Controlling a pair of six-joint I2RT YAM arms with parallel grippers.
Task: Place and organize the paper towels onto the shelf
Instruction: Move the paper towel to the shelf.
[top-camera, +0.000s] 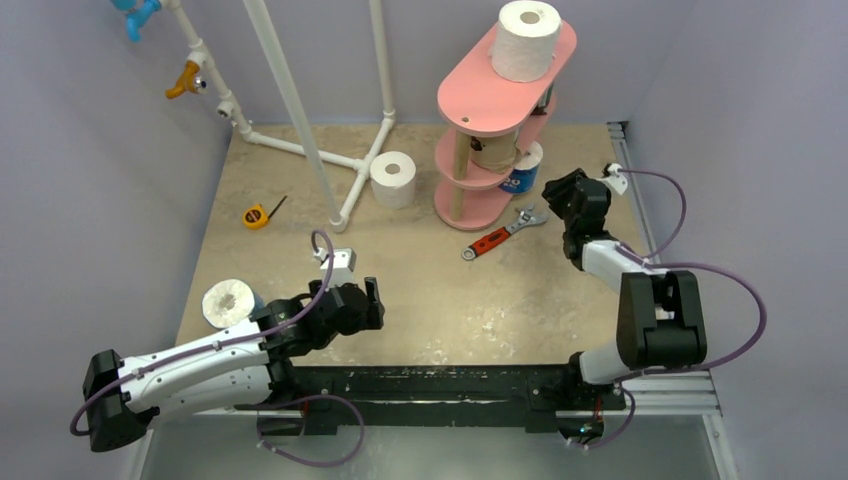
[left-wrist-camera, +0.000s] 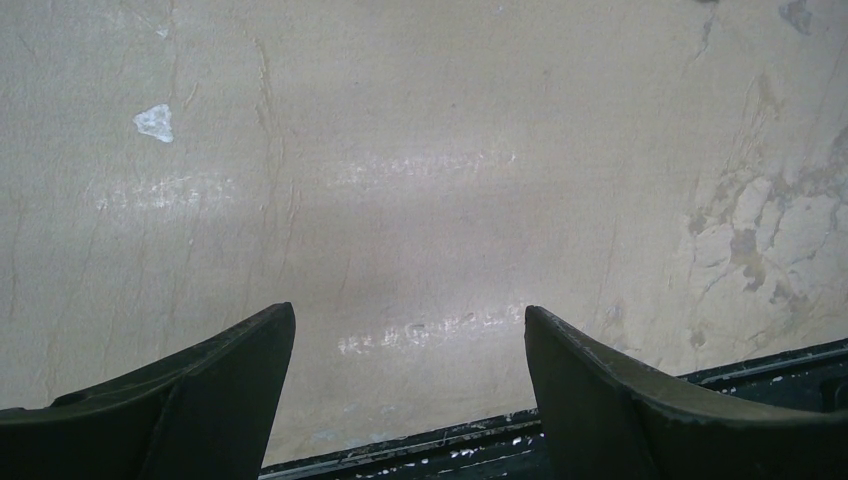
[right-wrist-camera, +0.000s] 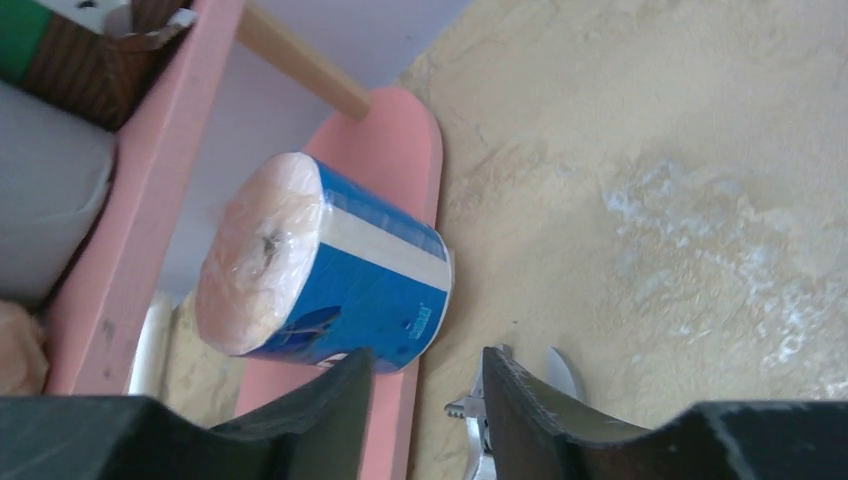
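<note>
Left gripper (top-camera: 372, 300) (left-wrist-camera: 410, 320): well near-left of the shelf (top-camera: 470, 100), low over the table (top-camera: 450, 290). Jaws wide apart, nothing between them, touching nothing.

Near roll (top-camera: 228, 302): white, on the table, far near-left of the shelf, just beside the left arm.

Right gripper (top-camera: 555, 190) (right-wrist-camera: 425, 365): just right of the shelf's bottom board, pointing at it. Fingers (right-wrist-camera: 300, 410) stand a narrow gap apart with nothing in the gap. It holds nothing and is not touching the blue roll (top-camera: 522, 170) (right-wrist-camera: 330, 275), which is just ahead.

Wrench (top-camera: 500, 236): on the table just in front of the shelf's foot, below the right gripper.

Tape measure (top-camera: 256, 216): well left of the shelf.

Loose roll (top-camera: 393, 179): white, upright on the table, just left of the shelf, against the pipe frame (top-camera: 300, 110).

On the shelf: blue roll on the right end of the bottom board, near its edge. Tan roll (top-camera: 492, 150) on the middle board. Top roll (top-camera: 526, 40), white, upright on the top board.
</note>
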